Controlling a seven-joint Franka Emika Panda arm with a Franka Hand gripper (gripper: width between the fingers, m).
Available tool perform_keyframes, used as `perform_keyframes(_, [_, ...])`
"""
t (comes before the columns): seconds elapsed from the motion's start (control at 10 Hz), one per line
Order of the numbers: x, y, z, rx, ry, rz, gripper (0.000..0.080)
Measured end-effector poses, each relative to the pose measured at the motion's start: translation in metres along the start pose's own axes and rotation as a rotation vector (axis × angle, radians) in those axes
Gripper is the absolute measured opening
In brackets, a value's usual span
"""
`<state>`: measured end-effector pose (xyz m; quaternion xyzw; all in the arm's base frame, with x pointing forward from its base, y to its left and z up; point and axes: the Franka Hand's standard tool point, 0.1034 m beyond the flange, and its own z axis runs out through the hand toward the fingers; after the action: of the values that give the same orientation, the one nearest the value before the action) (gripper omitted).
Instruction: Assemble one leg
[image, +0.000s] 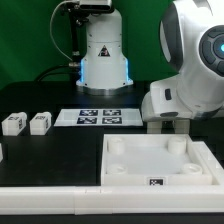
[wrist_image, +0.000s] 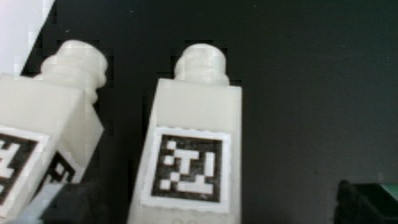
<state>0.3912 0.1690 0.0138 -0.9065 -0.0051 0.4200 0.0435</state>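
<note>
Nearest in the exterior view runs a white rail, and just behind it lies the tabletop (image: 112, 165), a white square tray with a raised rim, corner holes and a small tag on its front wall, flat on the black desk (image: 40, 150). Behind it, toward the exterior view's left, one leg (image: 13, 124) and a second leg (image: 40, 122) lie side by side on the desk, just apart and clear of the tabletop. The marker board (image: 100, 117) lies flat near the middle, a little farther back. At the exterior view's right the white arm (image: 185, 70) bends down behind the tabletop's far rim, and its lower end is too dark there to make out. Farthest back stands the white base (image: 105, 55). In the wrist view two legs lie flat on the desk, close but not touching, pegs pointing the same way and tags facing up. Both legs are cut by the picture's edge. The fingers (wrist_image: 374, 203) appear only as dark blurred tips, spread wide with the right leg between them, gripping nothing.
</note>
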Motion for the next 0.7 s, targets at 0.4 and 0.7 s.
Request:
perform_keyframes(0.4, [0.001,0.006,0.013,0.002,0.009,0.010,0.0649])
perform_keyframes(0.7, [0.000,0.008,0.015,0.003,0.004,0.014,0.0546])
